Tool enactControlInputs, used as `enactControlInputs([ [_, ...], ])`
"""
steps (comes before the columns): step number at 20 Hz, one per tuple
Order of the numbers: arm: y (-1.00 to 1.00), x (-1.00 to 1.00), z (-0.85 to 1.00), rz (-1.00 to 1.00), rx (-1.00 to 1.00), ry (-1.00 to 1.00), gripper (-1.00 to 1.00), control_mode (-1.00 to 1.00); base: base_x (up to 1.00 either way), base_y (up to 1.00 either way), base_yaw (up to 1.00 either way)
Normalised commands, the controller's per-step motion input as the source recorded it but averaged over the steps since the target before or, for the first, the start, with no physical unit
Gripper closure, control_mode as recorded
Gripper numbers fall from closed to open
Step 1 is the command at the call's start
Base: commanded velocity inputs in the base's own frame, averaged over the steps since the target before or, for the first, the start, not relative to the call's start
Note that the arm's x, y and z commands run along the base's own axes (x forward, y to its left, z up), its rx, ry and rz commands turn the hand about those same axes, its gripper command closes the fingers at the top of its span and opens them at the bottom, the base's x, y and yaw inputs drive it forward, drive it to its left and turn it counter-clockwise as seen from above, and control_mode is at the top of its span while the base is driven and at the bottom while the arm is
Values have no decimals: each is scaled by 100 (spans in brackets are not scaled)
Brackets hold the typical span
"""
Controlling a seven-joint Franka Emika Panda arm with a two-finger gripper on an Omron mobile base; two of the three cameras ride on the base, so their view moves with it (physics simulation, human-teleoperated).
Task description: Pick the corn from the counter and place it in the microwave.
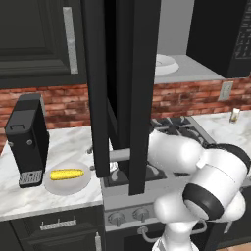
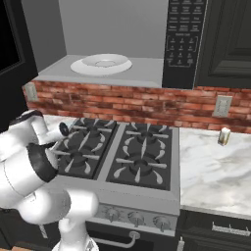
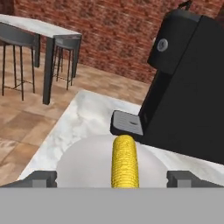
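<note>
The yellow corn [image 1: 66,174] lies on a round white plate [image 1: 54,185] on the marble counter [image 1: 73,142], left of the stove. In the hand view the corn [image 3: 124,161] points away from me, with my gripper [image 3: 112,178] open and the fingertips still short of it, at the plate's near edge. The fingers [image 3: 41,178] stand apart from the cob and touch nothing. The microwave [image 2: 184,39] hangs above the stove, its grey cavity holding a white turntable plate [image 2: 101,63]. Its tall black door [image 1: 122,88] stands open and hides my hand in the left base view.
A black coffee machine [image 1: 28,139] stands right behind the plate, seen close in the hand view [image 3: 188,87]. The grey stove [image 2: 122,152] lies under the microwave. A small jar [image 2: 224,136] sits on the right counter. A table with stools [image 3: 43,30] stands beyond the counter's end.
</note>
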Motion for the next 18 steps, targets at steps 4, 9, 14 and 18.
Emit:
enactControlInputs([
  [4,73,24,-28,0,0,9,-100,-100,0,0,0],
  [9,70,7,-35,1,0,4,-100,-100,0,0,0],
  [14,32,29,-28,0,-1,3,-100,-100,0,0,0],
  [18,2,28,-33,2,-1,0,-100,-100,0,0,0],
])
